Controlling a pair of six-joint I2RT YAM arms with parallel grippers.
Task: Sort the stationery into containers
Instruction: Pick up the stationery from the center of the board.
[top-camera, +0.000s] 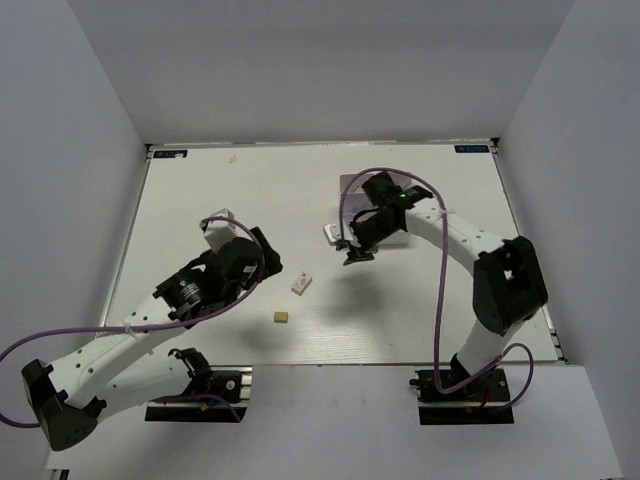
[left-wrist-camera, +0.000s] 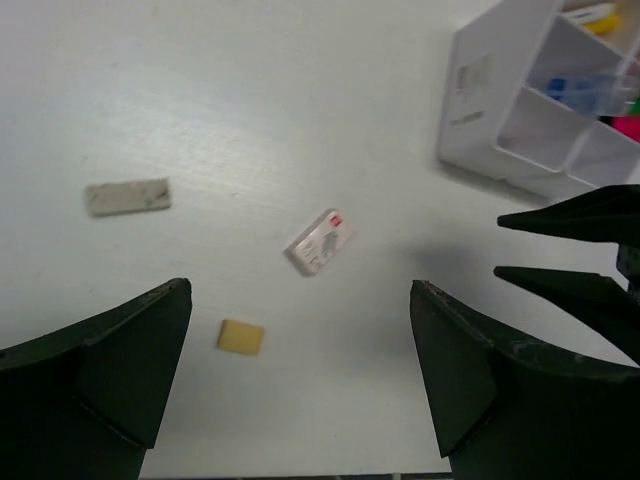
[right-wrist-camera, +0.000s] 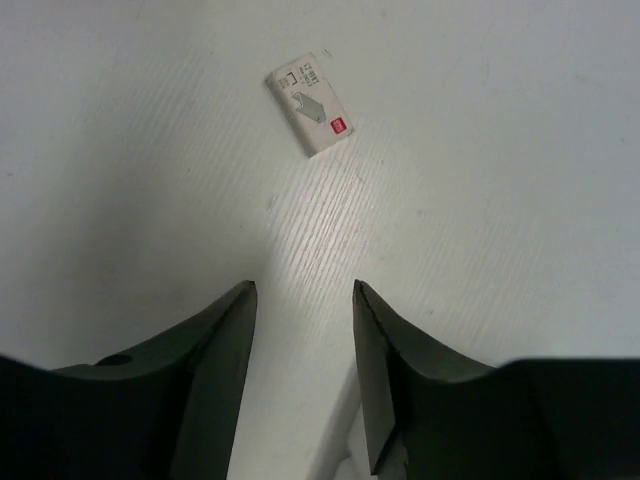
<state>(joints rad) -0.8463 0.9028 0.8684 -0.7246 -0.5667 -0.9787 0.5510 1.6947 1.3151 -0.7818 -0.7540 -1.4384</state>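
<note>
The right claw (right-wrist-camera: 303, 290) hangs narrowly parted and empty, aimed at the white eraser (right-wrist-camera: 311, 118) just ahead, probably to line up a pick. The left claw (left-wrist-camera: 300, 295) gapes wide, holding nothing, with the tan eraser (left-wrist-camera: 241, 336) near it. A grey eraser (left-wrist-camera: 127, 196) lies well apart. The box (left-wrist-camera: 500, 130) holds a blue item (left-wrist-camera: 575, 88). The table (top-camera: 200, 190) is matte white, and plain pale walls enclose it.
</note>
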